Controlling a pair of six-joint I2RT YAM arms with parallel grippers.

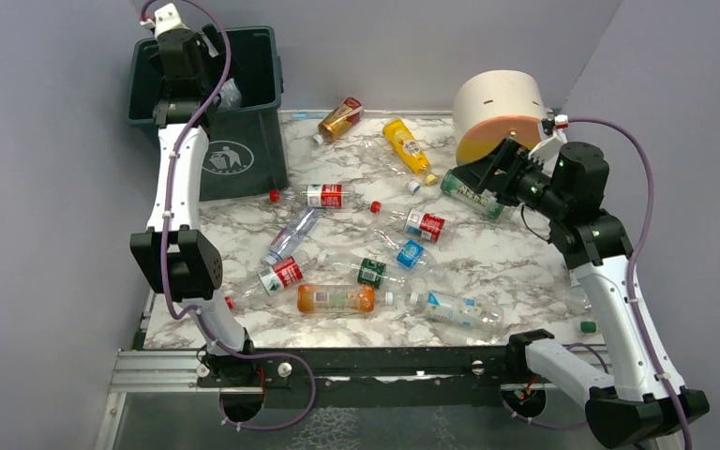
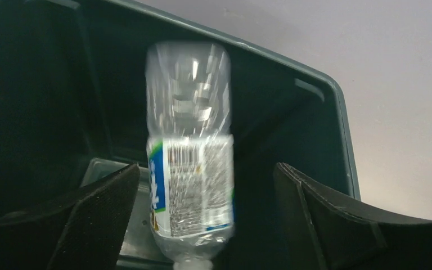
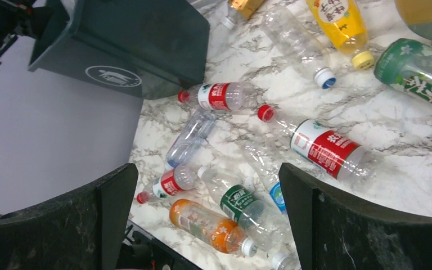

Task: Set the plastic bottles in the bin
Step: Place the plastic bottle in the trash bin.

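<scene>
Overhead camera sits high at the near side, looking down on the whole worktop [image 1: 516, 258] and the bin [image 1: 239, 159]. Left wrist view is right up close, peering into that bin [image 2: 34, 84]. Right wrist view hangs farther back, looking across the worktop [image 3: 405, 185] to the bin [image 3: 146, 39], ground it shares with overhead.

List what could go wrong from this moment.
1. The clear bottle is a blur inside the open left gripper, over the bin. It might snag a finger or clip the rim and tumble out.
2. The open right gripper hovers by the green bottle near the cream cylinder. Reaching in might bump the cylinder or roll the bottle away.
</scene>
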